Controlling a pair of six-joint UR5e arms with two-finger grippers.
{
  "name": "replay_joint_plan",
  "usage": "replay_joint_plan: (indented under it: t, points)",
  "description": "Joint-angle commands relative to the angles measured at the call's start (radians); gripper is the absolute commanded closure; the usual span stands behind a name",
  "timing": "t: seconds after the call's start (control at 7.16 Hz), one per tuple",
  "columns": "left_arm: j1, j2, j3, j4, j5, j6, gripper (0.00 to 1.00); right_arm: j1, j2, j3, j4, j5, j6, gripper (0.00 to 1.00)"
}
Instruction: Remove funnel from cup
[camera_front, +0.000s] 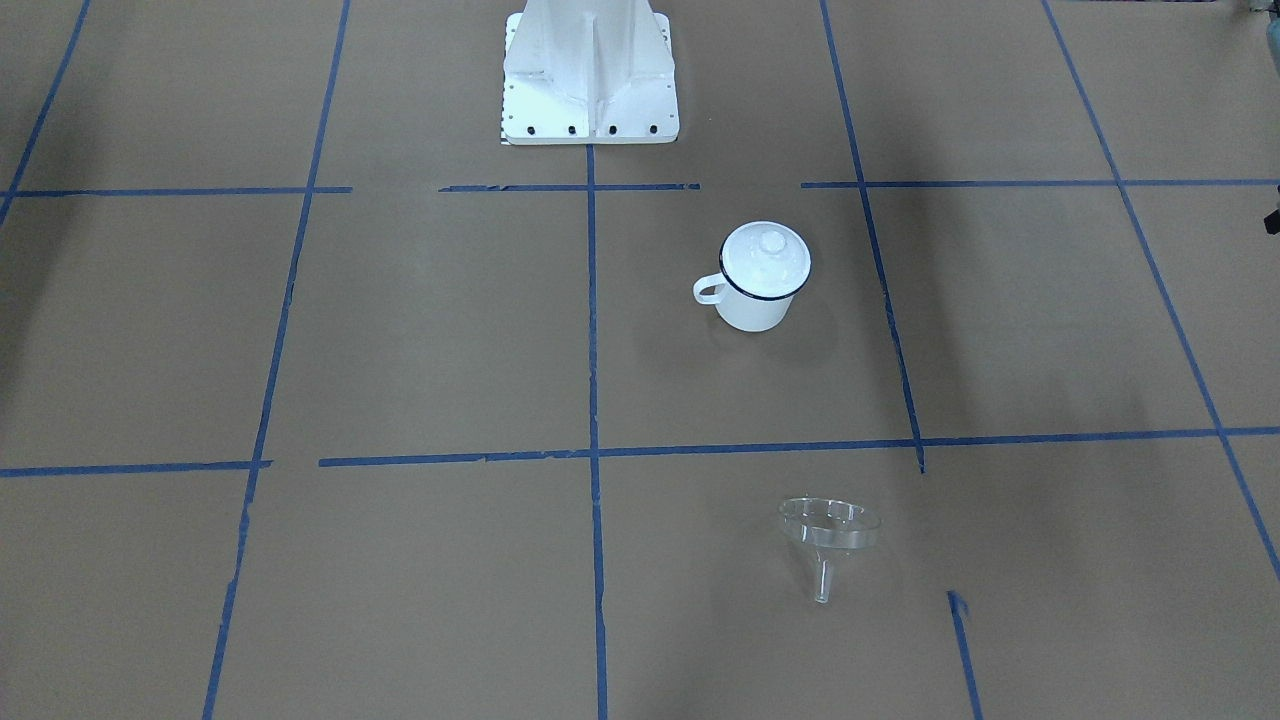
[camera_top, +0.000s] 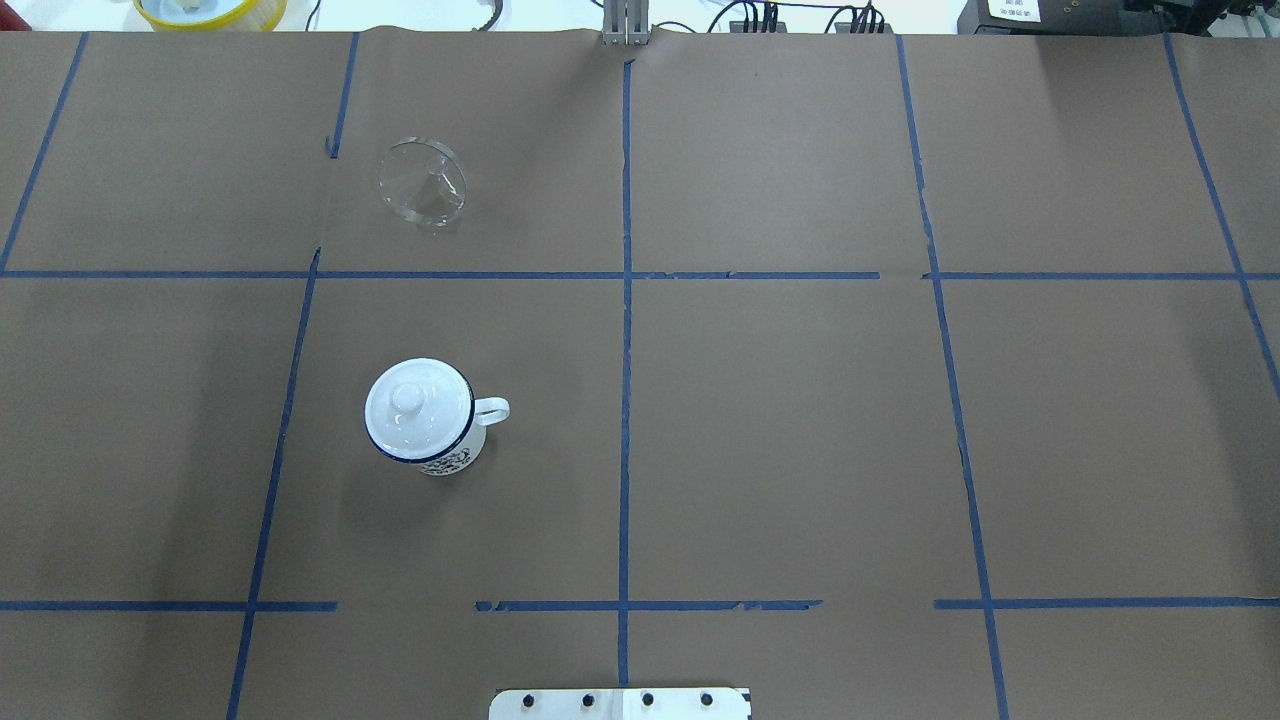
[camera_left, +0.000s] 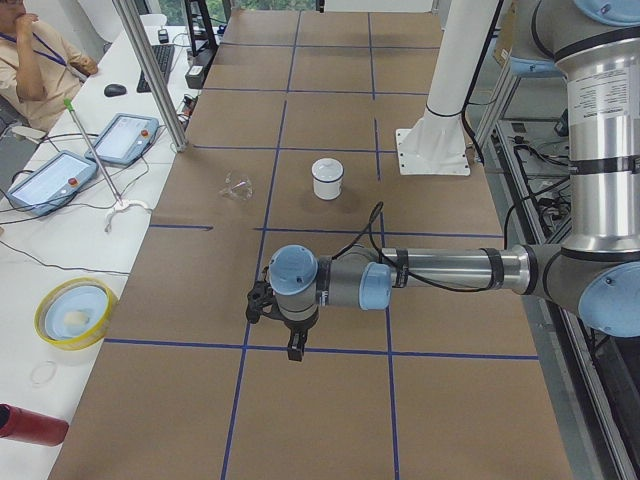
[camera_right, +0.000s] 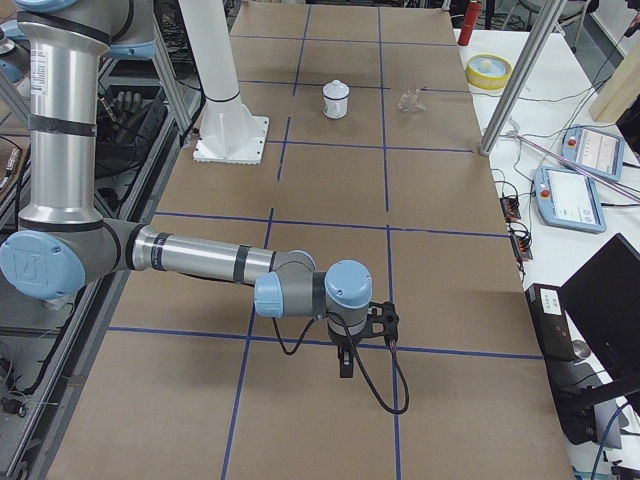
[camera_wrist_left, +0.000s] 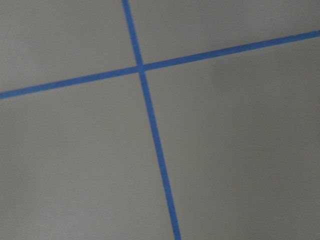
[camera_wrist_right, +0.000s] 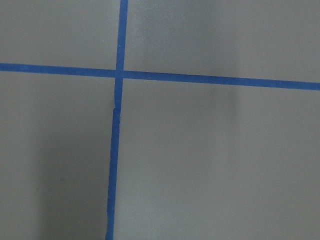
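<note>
Brown paper gridded with blue tape (camera_top: 626, 400) covers your table (camera_top: 800, 450). On the robot's left half, the funnel (camera_top: 423, 183) lies tipped on the paper with its stem toward your side, out of the cup (camera_top: 425, 420) and well apart from it. The cup stands upright nearer the robot base (camera_front: 590, 75) with a white knobbed lid (camera_top: 415, 402) on it.

Both arms are well away from the funnel. The left gripper (camera_left: 296, 348) and the right gripper (camera_right: 345, 366) hang over bare paper toward opposite table ends. You cannot tell how their jaws stand, as only the side cameras catch them.

Open paper surrounds the funnel. A yellow bowl (camera_left: 75, 312) sits beyond the paper's edge.
</note>
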Motion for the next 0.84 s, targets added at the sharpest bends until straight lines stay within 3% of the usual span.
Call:
replay_joint_plan:
  t: [0.0,0.7]
  points:
    - [-0.021,0.007,0.006,0.013,0.001,-0.006,0.00,0.000,0.000,0.000,0.000,0.000,0.000,0.00]
    - [-0.019,0.007,-0.014,0.009,0.010,-0.003,0.00,0.000,0.000,0.000,0.000,0.000,0.000,0.00]
